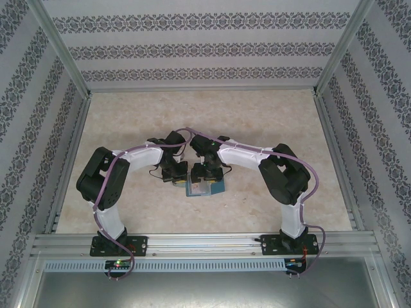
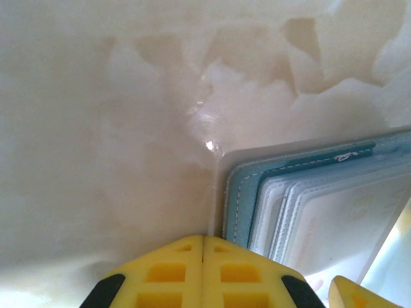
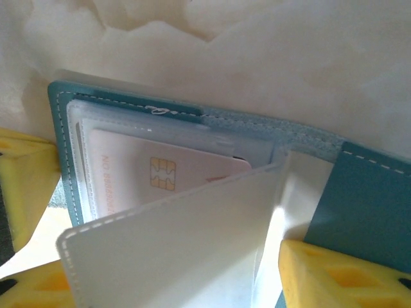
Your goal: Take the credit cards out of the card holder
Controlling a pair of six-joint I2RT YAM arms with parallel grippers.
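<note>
Top external: both arms fold inward and meet mid-table. The left gripper and right gripper sit side by side over the teal card holder. There's bare marbled beige surface all round it. Walls and aluminium frame rails are well apart from the work spot; room is tight only between the two wrists.

Left wrist: left gripper has its yellow fingers pressed flat together. The teal edge of the card holder runs behind the right-hand finger, beside the seam; can't tell if it's pinched. Rounded corner, white stitching, frosted sleeves fanned inside.

Right wrist: right gripper fingers stand apart, with a stiff translucent stitched sleeve flap between them, not visibly clamped. The card holder lies open, with a matte teal leather-like skin. One credit card sits in the pocket behind the flap: pale lilac-pink, glossy, gold chip, top edge tucked under clear plastic. A yellow finger block is at the holder's left edge; can't tell whose.
</note>
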